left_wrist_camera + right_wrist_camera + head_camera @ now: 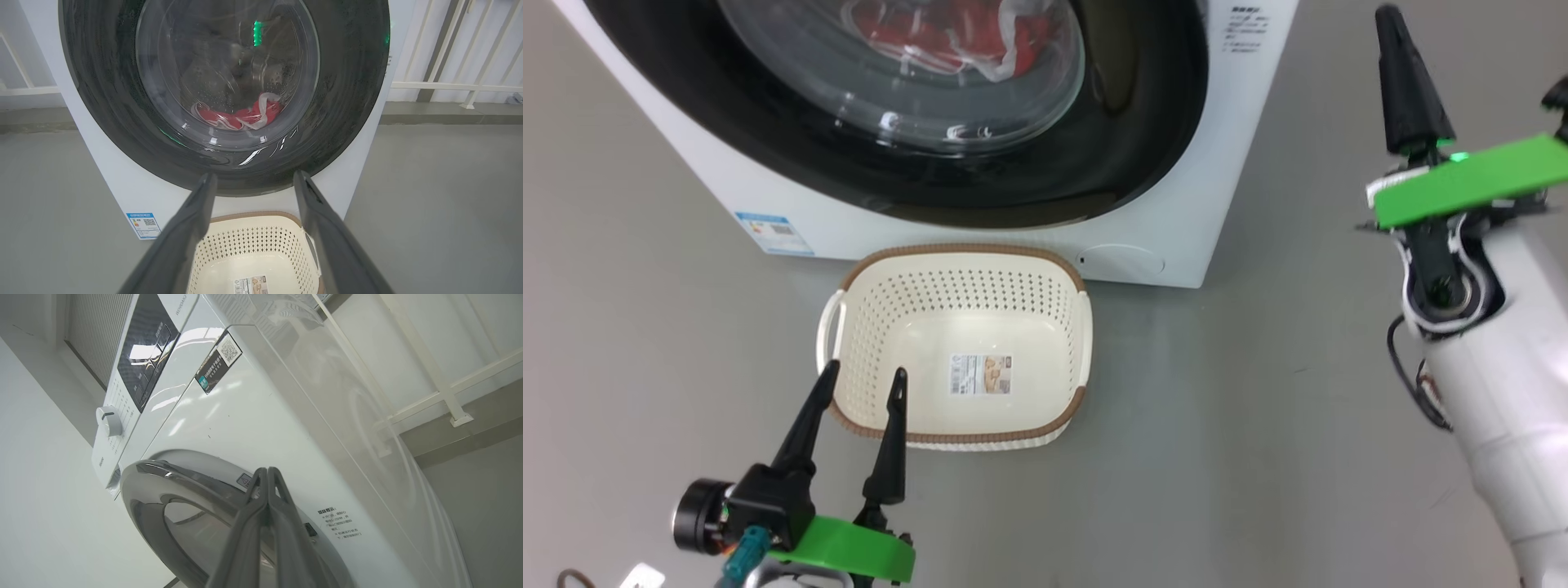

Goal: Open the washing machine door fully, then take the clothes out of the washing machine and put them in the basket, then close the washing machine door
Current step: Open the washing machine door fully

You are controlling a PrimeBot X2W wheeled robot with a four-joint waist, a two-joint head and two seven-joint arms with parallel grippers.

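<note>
The clothes [947,33] are seen, seemingly bunched, behind the slightly open washing machine door [1143,122]. The left claw [865,369] is spread by the basket [964,251]; the right claw [1391,23] is clenched empty.

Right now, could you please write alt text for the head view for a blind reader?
The washing machine's black-rimmed door is slightly ajar, red clothes visible behind its glass, and an empty cream basket sits on the grey floor before it. The left gripper is open by the basket's near corner; the right gripper, shut, points up at far right.
</note>
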